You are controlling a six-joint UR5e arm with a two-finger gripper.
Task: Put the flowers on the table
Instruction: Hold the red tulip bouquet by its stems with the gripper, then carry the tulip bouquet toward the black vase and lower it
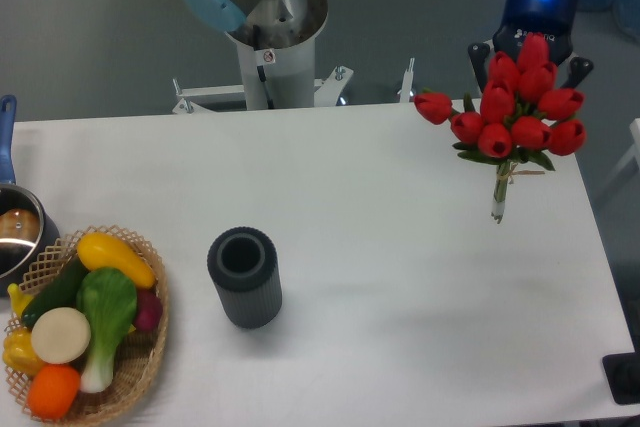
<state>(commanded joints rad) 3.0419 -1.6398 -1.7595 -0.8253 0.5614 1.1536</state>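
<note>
The flowers are a bunch of red tulips with green leaves and tied stems. They hang upright in the air over the right side of the white table, stem ends pointing down and a faint shadow on the tabletop below. My gripper, with a blue light on its wrist, comes down from the top right directly behind the tulip heads. Its dark finger links show on either side of the bunch, and the fingertips are hidden by the blooms. It holds the bunch.
A dark grey ribbed vase stands upright left of centre. A wicker basket of toy vegetables sits at the front left corner. A metal pot with a blue handle is at the left edge. The robot base stands behind the table.
</note>
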